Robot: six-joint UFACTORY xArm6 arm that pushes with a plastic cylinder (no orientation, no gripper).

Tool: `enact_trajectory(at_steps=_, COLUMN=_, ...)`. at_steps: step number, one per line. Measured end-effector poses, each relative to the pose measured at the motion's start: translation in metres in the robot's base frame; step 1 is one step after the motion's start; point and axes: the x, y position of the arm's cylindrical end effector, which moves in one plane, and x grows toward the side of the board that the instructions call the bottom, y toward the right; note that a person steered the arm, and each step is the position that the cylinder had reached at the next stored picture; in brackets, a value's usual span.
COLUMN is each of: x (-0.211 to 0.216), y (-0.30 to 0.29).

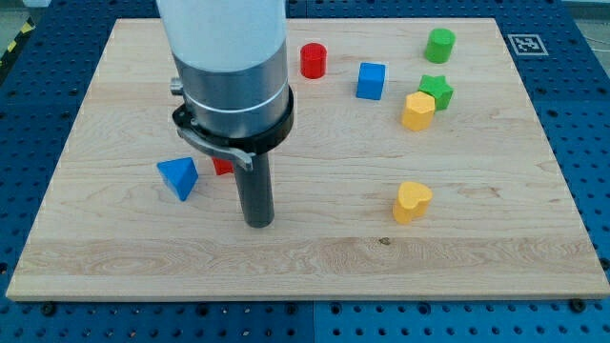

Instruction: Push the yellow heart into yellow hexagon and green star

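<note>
Recommended approach: my tip [258, 224], now well to the left of the yellow heart [412, 202], should pass to the heart's near side, then push it straight away toward the far pair. There are no fingers; the rod holds nothing.

The heart lies right of centre, untouched. The yellow hexagon [417, 110] and green star [437, 90] touch, well beyond it.
</note>
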Motion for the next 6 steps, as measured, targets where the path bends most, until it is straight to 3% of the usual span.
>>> enact_trajectory(at_steps=2, x=0.009, y=0.015)
enact_trajectory(at_steps=6, x=0.006, y=0.106)
